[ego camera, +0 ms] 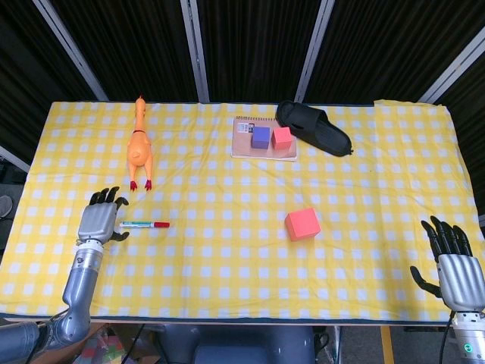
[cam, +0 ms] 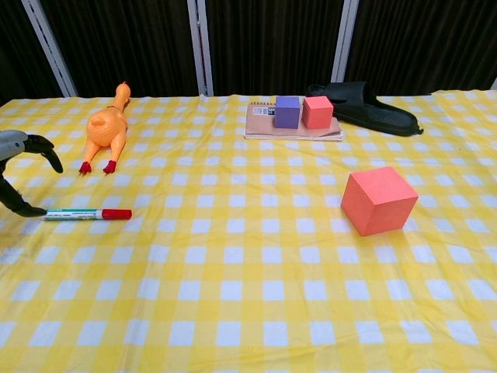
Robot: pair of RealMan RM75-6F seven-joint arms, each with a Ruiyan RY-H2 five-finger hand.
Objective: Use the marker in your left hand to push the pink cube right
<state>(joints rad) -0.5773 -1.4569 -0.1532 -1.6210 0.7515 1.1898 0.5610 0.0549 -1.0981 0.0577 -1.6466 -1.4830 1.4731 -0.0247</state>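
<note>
From the head view, the slim white marker with a red cap (ego camera: 144, 224) lies flat on the yellow-and-white checked tabletop (ego camera: 227, 265), its long axis running left to right and the capped end pointing right toward the pink foam cube (ego camera: 302, 224). The cube sits right of the middle, well apart from the marker, with bare cloth between them and more bare cloth from the cube to the right edge. The left hand (ego camera: 98, 222) rests near the left edge with its fingers spread and holds nothing; the marker's white end lies just beside its fingertips, and contact cannot be told. The right hand (ego camera: 453, 263) hangs at the lower right corner, fingers spread, empty.

From the chest view, the marker (cam: 87, 214) lies level on the cloth, red cap to the right. The left hand (cam: 19, 175) shows only at the frame's left edge, dark fingers arched apart above the marker's white end. The pink cube (cam: 378, 200) stands right of centre, one corner turned toward the camera.
</note>
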